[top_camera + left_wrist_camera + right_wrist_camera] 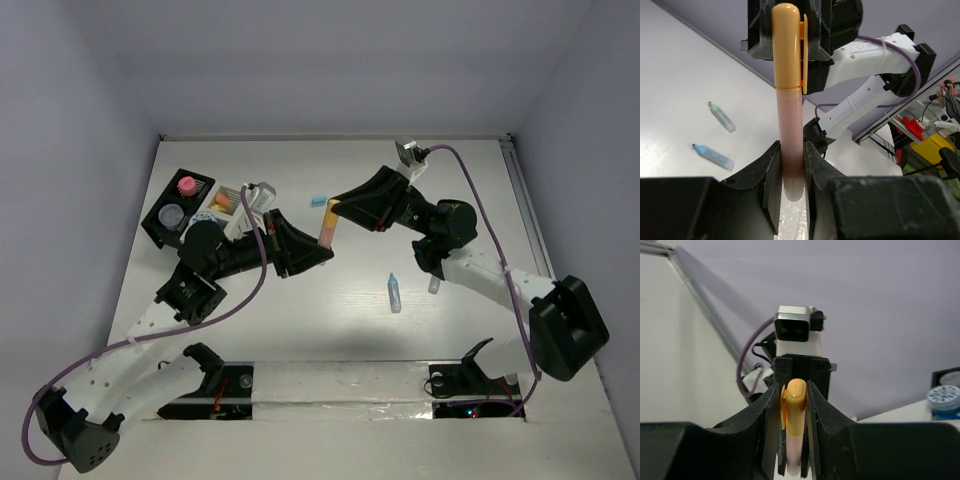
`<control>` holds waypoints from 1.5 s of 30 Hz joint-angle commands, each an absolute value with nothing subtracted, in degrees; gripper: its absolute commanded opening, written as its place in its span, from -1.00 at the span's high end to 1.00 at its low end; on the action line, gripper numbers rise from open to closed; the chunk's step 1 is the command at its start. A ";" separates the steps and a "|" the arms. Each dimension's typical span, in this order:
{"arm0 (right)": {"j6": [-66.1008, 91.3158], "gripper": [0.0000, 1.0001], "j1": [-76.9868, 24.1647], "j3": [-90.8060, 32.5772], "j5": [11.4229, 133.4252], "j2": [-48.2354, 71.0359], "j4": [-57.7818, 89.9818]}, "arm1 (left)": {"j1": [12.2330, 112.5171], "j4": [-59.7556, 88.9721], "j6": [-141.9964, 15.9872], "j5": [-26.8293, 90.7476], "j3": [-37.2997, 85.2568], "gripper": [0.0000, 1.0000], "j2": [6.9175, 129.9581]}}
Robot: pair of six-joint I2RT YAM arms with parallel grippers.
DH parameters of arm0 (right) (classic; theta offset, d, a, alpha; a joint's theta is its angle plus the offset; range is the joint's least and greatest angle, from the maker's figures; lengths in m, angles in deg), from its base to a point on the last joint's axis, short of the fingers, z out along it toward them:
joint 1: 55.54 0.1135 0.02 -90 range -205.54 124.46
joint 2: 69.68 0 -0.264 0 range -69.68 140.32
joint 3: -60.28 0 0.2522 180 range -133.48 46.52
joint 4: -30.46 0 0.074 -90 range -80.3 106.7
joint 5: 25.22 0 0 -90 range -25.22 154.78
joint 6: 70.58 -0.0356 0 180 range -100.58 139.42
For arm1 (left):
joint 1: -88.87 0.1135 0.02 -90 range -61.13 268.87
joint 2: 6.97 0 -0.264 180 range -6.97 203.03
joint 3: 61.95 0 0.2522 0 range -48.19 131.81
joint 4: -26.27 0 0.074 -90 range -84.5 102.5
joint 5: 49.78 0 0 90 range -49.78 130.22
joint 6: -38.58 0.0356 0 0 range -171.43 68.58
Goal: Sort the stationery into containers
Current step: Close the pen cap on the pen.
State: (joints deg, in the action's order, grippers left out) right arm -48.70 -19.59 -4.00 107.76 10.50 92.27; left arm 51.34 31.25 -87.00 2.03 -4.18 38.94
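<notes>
An orange-capped pastel stick hangs in the air between my two grippers, above the middle of the table. My left gripper is shut on its pale pink lower end. My right gripper is shut on its orange cap, and it also shows at the top of the left wrist view. A blue stick and a green stick lie loose on the table. The black ribbed tray holds a pink tub and a grey-lidded tub.
The small white box beside the tray holds orange and yellow pieces. A blue-lidded tub stands by it. A small blue piece lies behind the grippers. A rail runs along the table's right edge.
</notes>
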 commanded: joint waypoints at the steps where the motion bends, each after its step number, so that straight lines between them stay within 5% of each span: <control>1: -32.73 1.00 -16.78 2.22 121.22 8.38 69.48 | 52.75 46.08 -84.65 11.48 6.65 1.00 37.50; 7: -18.03 1.00 -13.61 3.10 114.80 3.36 47.75 | 52.75 47.48 -85.96 9.72 8.50 1.00 40.84; 13: -14.33 1.00 -8.71 4.07 112.95 3.62 42.19 | 53.28 47.31 -84.83 10.07 10.07 1.00 41.90; 28: -13.98 1.00 -6.14 8.55 113.12 4.67 41.84 | 59.87 32.46 -76.91 7.88 22.82 1.00 42.08; 45: -17.49 1.00 -5.01 4.95 117.25 10.12 45.61 | 62.86 31.94 -77.53 7.08 15.97 1.00 43.84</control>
State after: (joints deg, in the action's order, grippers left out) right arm -19.14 -12.36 0.41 91.07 4.18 66.69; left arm 60.14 -3.22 -76.35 -4.12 11.77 46.70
